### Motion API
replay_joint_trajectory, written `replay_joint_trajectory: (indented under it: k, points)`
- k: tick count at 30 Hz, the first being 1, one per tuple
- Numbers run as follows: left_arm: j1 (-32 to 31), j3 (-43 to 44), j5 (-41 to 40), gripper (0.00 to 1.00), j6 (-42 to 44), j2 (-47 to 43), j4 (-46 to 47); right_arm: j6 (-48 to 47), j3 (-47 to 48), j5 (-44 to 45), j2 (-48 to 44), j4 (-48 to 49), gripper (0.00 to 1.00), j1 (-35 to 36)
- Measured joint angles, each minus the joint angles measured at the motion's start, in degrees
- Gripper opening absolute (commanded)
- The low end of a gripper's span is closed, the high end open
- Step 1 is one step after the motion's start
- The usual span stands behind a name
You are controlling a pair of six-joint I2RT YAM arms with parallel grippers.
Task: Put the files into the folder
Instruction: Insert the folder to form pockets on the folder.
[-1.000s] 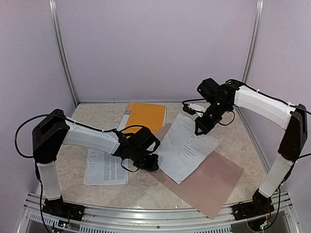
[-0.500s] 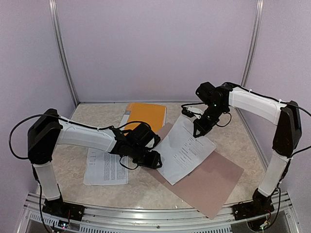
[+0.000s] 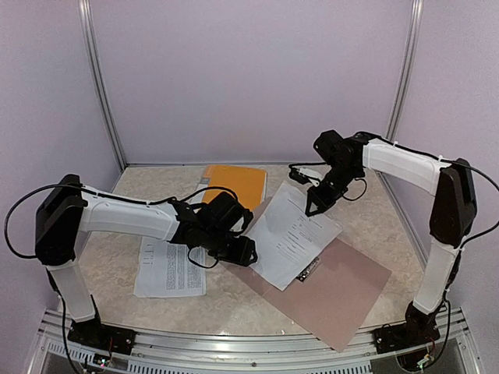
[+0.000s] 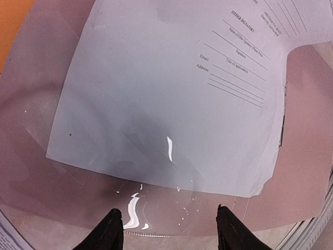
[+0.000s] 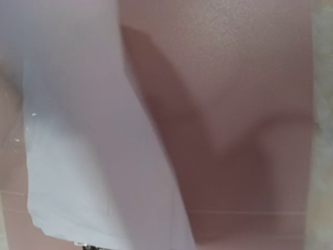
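One file, a white printed sheet [image 3: 290, 232], lies on the open taupe folder [image 3: 347, 292]. My right gripper [image 3: 313, 209] is shut on this sheet's far edge, which curls up there. In the right wrist view the blurred sheet [image 5: 73, 156] hides my fingers, with the folder [image 5: 234, 104] beside it. My left gripper [image 3: 243, 253] is at the folder's near-left corner. Its fingers [image 4: 111, 232] stand open with nothing between them, over a glossy clear flap [image 4: 156, 208], the sheet [image 4: 171, 94] just beyond. A second file [image 3: 169, 269] lies on the table under the left arm.
An orange folder [image 3: 231, 185] lies at the back of the marble-patterned table [image 3: 117, 226]. A small black mark [image 3: 309, 271] shows on the taupe folder by the sheet's edge. Pale walls close in the table on three sides.
My left gripper's jaws have opened. The right gripper moved a little left and back, dragging the sheet with it and uncovering the black mark on the folder.
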Motion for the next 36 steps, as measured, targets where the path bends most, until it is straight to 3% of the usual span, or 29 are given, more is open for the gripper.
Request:
replay_joint_trajectory:
  k: [19, 36]
  points:
    - [0.1, 0.7, -9.3, 0.59, 1.4, -2.2, -6.2, 0.0, 0.3, -5.9, 8.8, 2.8, 0.00, -7.3]
    - [0.9, 1.7, -15.5, 0.59, 2.2, -4.2, -10.5, -1.6, 10.4, -8.4, 18.0, 1.9, 0.00, -7.3]
